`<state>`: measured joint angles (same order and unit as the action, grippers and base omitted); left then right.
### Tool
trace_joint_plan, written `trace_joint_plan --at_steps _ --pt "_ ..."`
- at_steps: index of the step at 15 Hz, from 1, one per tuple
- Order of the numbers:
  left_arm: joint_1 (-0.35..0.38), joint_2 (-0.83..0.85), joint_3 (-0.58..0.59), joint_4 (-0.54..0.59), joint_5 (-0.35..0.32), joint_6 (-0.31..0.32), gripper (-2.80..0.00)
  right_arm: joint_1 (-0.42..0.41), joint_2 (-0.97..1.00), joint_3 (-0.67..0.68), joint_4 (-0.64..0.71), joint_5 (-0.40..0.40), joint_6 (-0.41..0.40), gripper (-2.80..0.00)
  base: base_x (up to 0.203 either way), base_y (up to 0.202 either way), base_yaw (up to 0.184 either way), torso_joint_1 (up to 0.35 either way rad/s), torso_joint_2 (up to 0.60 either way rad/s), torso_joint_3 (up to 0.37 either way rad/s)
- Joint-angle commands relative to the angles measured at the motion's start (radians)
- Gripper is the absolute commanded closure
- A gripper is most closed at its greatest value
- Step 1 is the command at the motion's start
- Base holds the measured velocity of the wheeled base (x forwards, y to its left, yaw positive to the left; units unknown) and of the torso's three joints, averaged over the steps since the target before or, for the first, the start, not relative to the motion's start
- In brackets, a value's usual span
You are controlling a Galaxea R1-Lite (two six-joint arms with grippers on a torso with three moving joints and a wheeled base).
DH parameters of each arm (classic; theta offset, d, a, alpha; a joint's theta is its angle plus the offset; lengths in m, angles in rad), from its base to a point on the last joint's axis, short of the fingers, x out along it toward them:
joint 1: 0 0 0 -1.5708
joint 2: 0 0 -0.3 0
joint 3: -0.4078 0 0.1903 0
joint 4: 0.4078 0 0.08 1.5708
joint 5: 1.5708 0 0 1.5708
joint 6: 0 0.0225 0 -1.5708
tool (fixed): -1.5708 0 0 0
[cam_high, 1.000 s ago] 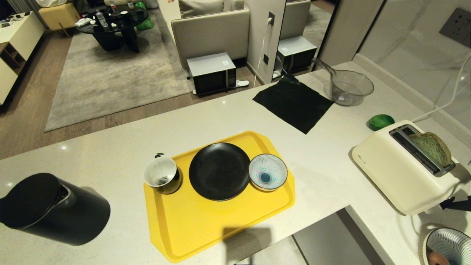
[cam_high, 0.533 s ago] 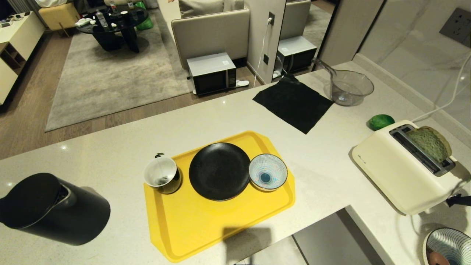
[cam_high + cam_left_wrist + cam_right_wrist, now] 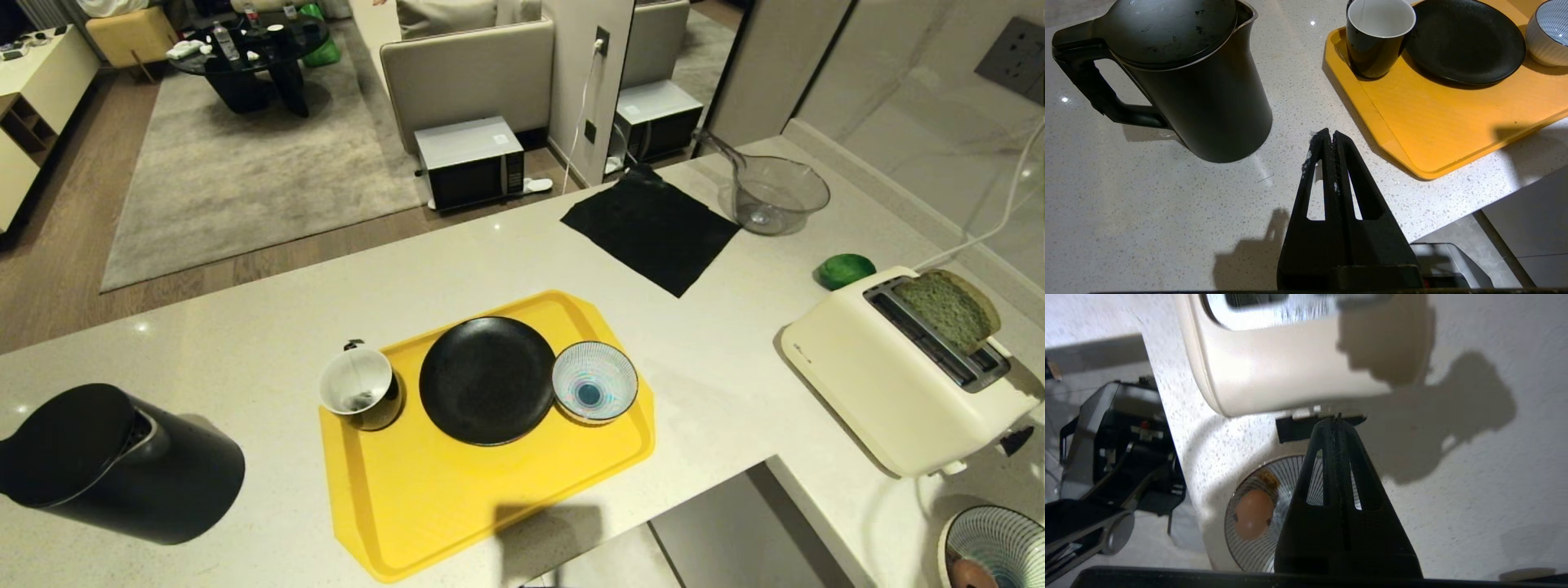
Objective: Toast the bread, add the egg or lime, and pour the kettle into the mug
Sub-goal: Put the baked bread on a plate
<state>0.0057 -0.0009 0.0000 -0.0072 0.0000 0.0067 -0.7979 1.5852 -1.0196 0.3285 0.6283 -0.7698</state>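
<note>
**Bread sits in the toaster slot, right gripper at the lever end**

The cream toaster stands on the pale counter, and everything below is placed from it. The bread stands upright in the slot farther from the tray, its greenish upper part sticking out above the top. The lime lies on the counter just beyond the toaster's far end. At the near end, the right gripper has its fingers pressed together with nothing between them; its tips are at the dark lever tab low on the toaster's end, though I cannot tell whether they touch it. Just past that end, toward the robot, a striped bowl holds the egg.

Well to the left of the toaster lies the yellow tray. On it, nearest the toaster, is a second striped bowl, then a black plate, then the mug at the tray's far corner. Beyond the tray, farthest from the toaster, stands the kettle, lid on. The left gripper hangs over bare counter between kettle and tray, fingers closed flat together, holding nothing. Behind the tray, a black cloth and a clear glass jug rest on the counter.
</note>
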Motion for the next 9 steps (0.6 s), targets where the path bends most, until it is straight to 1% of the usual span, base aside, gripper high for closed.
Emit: trace_joint_plan --at_steps 1,3,4,5,6,9 --pt "0.000 -0.001 0.000 0.000 0.000 0.001 0.00 -0.010 -0.042 -0.036 0.001 0.040 -0.002 0.00 0.000 0.000 0.000 0.000 0.00 0.000" --pt "0.000 -0.001 0.000 0.000 0.000 -0.001 0.00 -0.008 -0.044 -0.061 0.001 0.093 0.000 0.00 0.000 0.000 0.000 0.000 0.00 0.000" --pt "0.000 -0.001 0.000 0.000 0.000 0.000 0.00 -0.005 -0.041 -0.063 0.002 0.118 -0.001 -0.68 0.000 0.000 0.000 0.000 0.00 0.000" --pt "0.000 -0.001 0.000 0.000 0.000 0.001 0.00 -0.003 -0.038 -0.056 0.003 0.127 0.001 -2.80 0.000 0.000 0.000 0.000 0.00 0.000" --pt "0.000 -0.001 0.000 0.000 0.000 0.001 0.00 0.015 -0.031 -0.058 0.002 0.132 0.008 -2.80 0.000 0.000 0.000 0.000 0.00 0.000" --pt "0.000 -0.001 0.000 0.000 0.000 0.000 0.00 0.034 -0.012 -0.062 -0.002 0.154 0.010 -2.80 0.000 0.000 0.000 0.000 0.00 0.000"
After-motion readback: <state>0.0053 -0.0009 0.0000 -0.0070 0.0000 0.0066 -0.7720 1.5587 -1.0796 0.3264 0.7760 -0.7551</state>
